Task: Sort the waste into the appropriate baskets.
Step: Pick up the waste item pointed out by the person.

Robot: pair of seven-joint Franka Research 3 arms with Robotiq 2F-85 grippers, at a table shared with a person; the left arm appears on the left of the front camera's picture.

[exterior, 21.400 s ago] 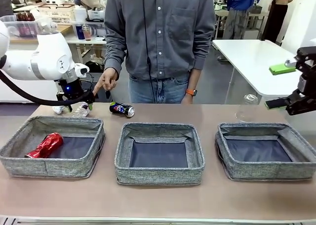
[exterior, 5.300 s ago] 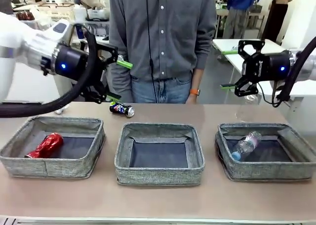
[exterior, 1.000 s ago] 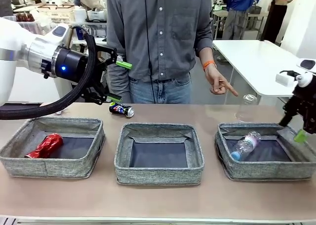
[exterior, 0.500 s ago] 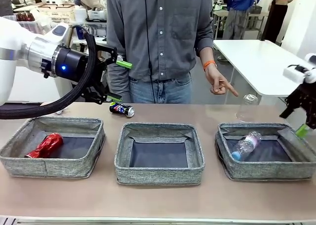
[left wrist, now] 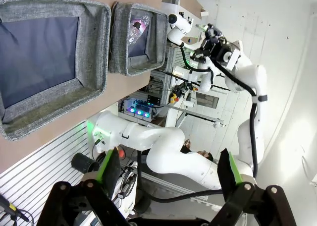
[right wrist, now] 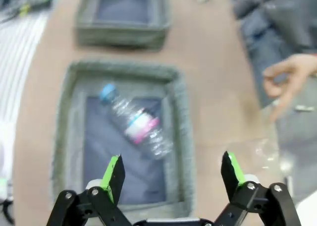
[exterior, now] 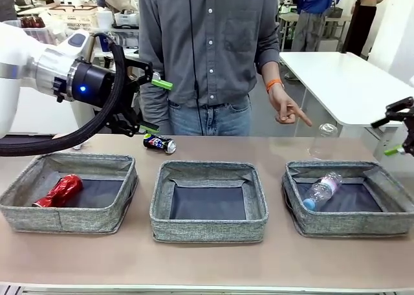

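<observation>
The baskets are showing grey woven fabric with dark grey floors. One can is shining red; the other can is looking dark blue with red and white marks. The bottle is appearing clear, wearing a pink-and-white label and a blue cap. The table is looking light brown. The person is wearing a grey shirt.

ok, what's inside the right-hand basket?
One clear plastic bottle, lying on its side on the dark floor, blue cap toward the near left corner. Nothing else seen in the right-hand basket. Its near wall hides the floor's front strip in the front view.
</observation>
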